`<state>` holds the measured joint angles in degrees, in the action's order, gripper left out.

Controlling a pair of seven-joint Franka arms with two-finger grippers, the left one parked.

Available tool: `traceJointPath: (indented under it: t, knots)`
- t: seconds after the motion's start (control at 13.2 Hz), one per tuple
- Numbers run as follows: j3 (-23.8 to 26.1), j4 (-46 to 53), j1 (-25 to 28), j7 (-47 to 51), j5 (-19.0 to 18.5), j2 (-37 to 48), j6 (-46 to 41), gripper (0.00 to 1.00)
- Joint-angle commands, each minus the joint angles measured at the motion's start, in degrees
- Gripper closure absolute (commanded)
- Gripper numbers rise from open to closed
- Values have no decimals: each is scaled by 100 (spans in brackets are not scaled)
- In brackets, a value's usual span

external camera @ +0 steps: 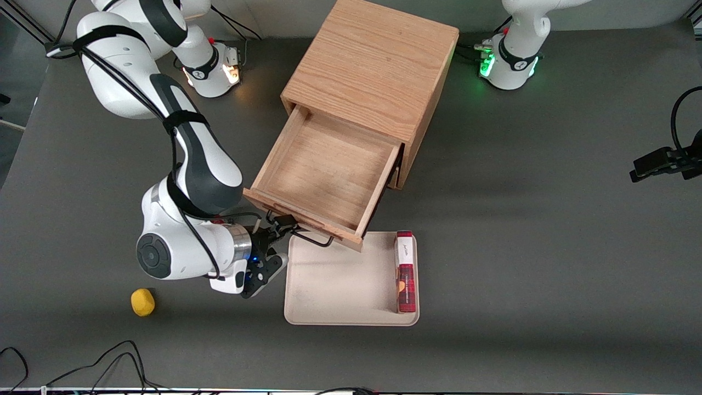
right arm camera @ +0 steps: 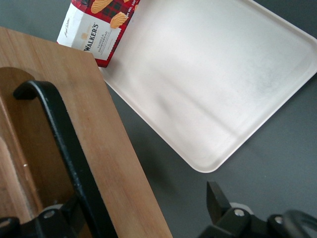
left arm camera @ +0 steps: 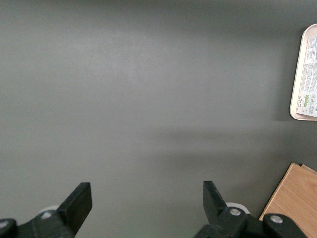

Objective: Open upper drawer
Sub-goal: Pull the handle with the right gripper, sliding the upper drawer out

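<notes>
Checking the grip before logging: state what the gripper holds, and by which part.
The gripper is at the black wire handle of the pulled-out upper drawer, a finger on each side. The fingers are open and do not clamp the handle.

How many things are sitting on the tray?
1. A red cookie box lies along the tray's edge toward the parked arm's end. The open upper drawer overhangs one corner, so something could hide there. The gripper is at the drawer's handle.
</notes>
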<state>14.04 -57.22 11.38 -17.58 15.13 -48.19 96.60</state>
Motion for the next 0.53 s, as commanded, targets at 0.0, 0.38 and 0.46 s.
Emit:
traceJointPath:
  t: [0.0, 0.38, 0.46]
  knots:
    - [-86, 554, 14, -88, -151, -314, -54, 0]
    - [-42, 581, 40, -79, -142, -183, -176, 0]
    - [-25, 572, 49, -79, -133, -87, -237, 0]
